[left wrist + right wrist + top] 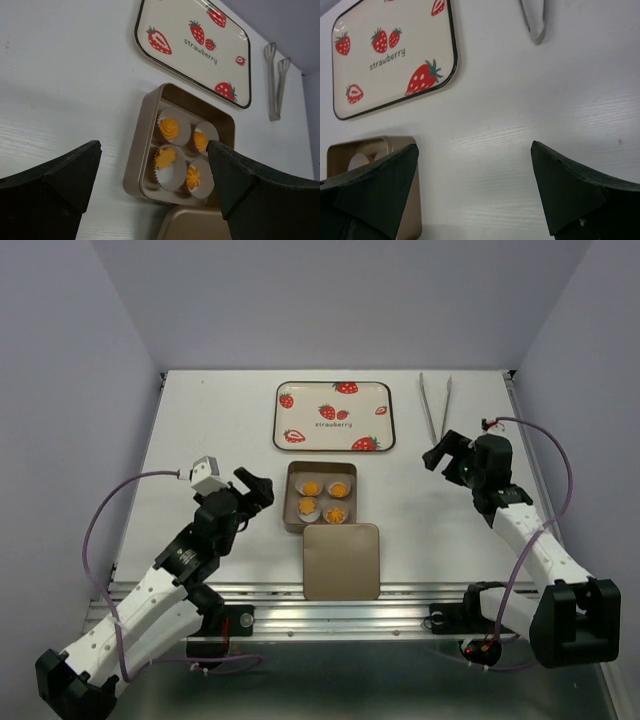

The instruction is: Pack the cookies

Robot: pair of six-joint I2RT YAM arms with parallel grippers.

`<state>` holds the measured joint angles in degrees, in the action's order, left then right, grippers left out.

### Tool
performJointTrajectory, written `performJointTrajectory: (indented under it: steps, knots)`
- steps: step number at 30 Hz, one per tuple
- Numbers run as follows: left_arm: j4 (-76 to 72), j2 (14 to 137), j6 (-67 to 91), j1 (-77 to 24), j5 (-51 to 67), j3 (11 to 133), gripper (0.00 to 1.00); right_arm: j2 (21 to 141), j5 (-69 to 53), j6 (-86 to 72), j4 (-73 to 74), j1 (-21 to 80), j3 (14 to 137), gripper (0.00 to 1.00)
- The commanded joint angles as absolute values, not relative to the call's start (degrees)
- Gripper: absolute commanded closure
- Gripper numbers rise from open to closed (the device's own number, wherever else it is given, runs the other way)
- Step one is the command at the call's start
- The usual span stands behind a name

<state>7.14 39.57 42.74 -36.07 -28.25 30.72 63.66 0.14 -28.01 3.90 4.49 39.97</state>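
Several orange-yellow cookies [311, 487] sit in white paper cups inside an open gold tin [293, 502] at the table's middle. In the left wrist view the cookies [169, 129] lie in the tin [136, 155], seen between my fingers. The tin's flat gold lid [341, 560] lies just in front of it, also seen in the left wrist view [195, 225]. My left gripper [256, 489] hovers open just left of the tin and holds nothing. My right gripper [446, 454] is open and empty over bare table, well right of the tin [370, 150].
A strawberry-printed tray [335, 416] lies behind the tin, also showing in the wrist views [192, 47] [395, 55]. Metal tongs [435, 405] rest at the back right [275, 80] [535, 25]. Purple walls enclose the table on three sides.
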Motion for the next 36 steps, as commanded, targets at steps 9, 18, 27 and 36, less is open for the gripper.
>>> performJointTrajectory:
  steps: [9,18,27,36]
  knots:
    - [-6.05,19.1,52.37,-42.79,-0.26,2.59,0.01,51.79,-31.53,-30.66,2.94,10.97,22.0,0.0]
    - [-8.96,11.51,55.63,-45.17,-1.41,-5.53,0.04,53.25,-27.86,-32.34,-3.59,22.31,16.26,0.03]
    - [-14.66,26.7,57.21,-48.51,-5.45,-4.48,0.12,64.86,-25.21,-36.03,-19.74,31.55,12.57,0.04]
    - [-20.56,41.65,63.28,-62.48,-16.08,-3.25,0.21,68.73,-25.84,-38.31,-26.1,32.61,9.76,0.2]
